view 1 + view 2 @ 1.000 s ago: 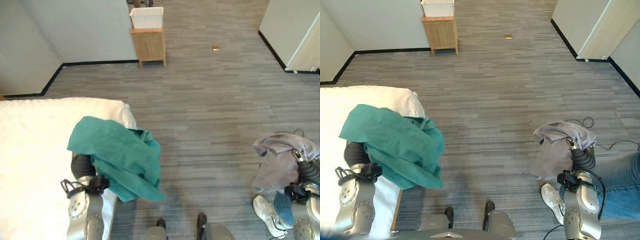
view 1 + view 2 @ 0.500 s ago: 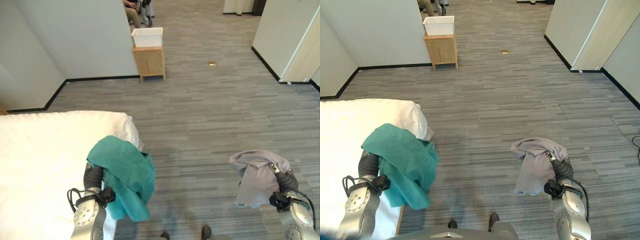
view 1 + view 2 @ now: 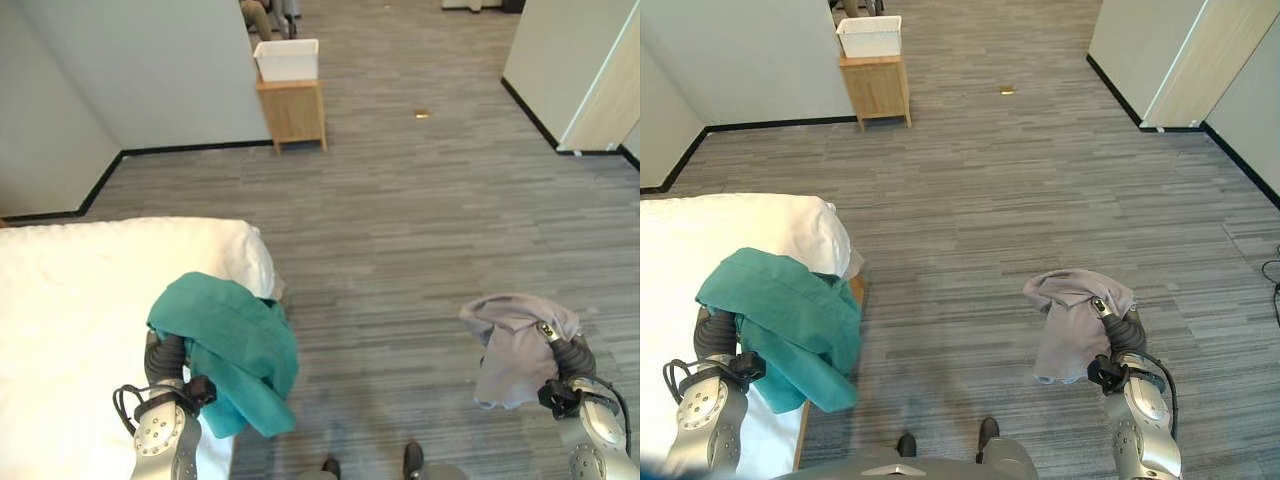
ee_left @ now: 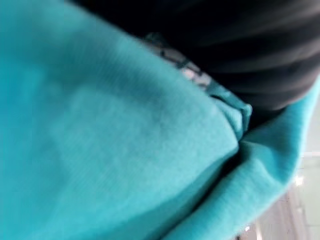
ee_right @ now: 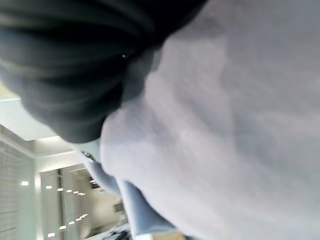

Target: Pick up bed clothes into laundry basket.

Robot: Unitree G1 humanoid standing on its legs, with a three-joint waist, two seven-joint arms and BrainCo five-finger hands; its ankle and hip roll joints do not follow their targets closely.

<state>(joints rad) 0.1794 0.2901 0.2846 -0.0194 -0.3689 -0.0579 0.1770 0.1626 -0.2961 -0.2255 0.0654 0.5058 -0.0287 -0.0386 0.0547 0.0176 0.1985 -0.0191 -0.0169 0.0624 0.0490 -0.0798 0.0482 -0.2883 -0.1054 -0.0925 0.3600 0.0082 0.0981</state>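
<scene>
A green cloth (image 3: 232, 345) is draped over the left hand (image 3: 166, 352) at the bed (image 3: 80, 300) corner. A grey cloth (image 3: 515, 340) covers the right hand (image 3: 570, 352). The fingers of both hands are nearly closed.

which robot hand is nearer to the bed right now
The left. The left robot hand, draped in the teal garment, is over the corner of the bed. The right robot hand, under the grey garment, is out over the floor, well away from it.
</scene>
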